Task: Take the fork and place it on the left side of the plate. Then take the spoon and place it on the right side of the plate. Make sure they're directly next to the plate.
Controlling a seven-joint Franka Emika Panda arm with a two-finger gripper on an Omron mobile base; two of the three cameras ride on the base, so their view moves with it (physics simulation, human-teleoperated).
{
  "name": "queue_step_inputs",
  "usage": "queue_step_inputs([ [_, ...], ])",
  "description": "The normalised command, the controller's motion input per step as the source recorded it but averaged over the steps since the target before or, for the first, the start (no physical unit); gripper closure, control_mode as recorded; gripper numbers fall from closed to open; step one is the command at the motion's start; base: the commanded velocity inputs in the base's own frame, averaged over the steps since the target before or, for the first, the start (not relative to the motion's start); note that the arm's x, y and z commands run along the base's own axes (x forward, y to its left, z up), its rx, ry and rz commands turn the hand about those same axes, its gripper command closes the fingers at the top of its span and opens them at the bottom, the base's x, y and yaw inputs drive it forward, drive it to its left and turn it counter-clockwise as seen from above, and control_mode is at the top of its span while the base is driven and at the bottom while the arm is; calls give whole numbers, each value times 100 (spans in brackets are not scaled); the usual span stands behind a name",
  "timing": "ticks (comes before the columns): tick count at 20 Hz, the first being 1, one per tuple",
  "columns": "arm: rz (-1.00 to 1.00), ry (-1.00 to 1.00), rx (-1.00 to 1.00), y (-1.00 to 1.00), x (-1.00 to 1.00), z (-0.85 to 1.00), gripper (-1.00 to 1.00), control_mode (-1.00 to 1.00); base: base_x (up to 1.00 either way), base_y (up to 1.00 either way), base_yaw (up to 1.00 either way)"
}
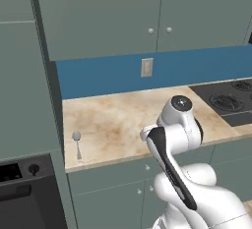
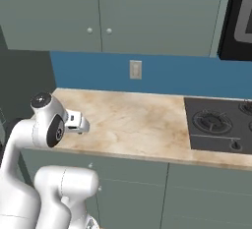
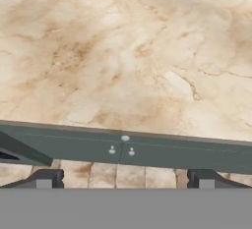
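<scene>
The spoon (image 1: 77, 143) is a small grey piece with an oval bowl. It lies near the left front corner of the beige marble counter (image 1: 123, 115), bowl away from the edge. The fork and the plate are out of view. My arm is folded back in front of the counter. In the hand view my gripper (image 3: 125, 180) is open, its two dark fingertips (image 3: 45, 179) far apart with nothing between them. It hangs in front of the counter's front edge (image 3: 123, 133) and looks over bare marble. The spoon lies well left of my hand (image 1: 147, 134).
A black gas cooktop (image 1: 229, 100) (image 2: 216, 122) is set into the counter's right end. A wall outlet (image 1: 146, 67) sits on the blue backsplash. Grey upper cabinets hang above, a tall cabinet with an oven (image 1: 19, 174) stands on the left, and cabinet doors with knobs (image 3: 121, 150) run below.
</scene>
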Motion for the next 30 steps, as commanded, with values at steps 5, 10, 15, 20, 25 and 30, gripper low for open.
queue_step_inputs([
  [5,0,0,0,0,0,0,-100,100,35,15,-13],
  [10,0,0,0,0,0,0,-100,100,11,1,-3],
  [15,0,0,0,0,0,0,-100,100,0,0,0],
  [20,0,0,0,0,0,0,-100,100,0,0,0],
  [25,0,0,0,0,0,0,-100,100,0,0,0],
  [30,0,0,0,0,0,0,-100,-100,0,0,0],
])
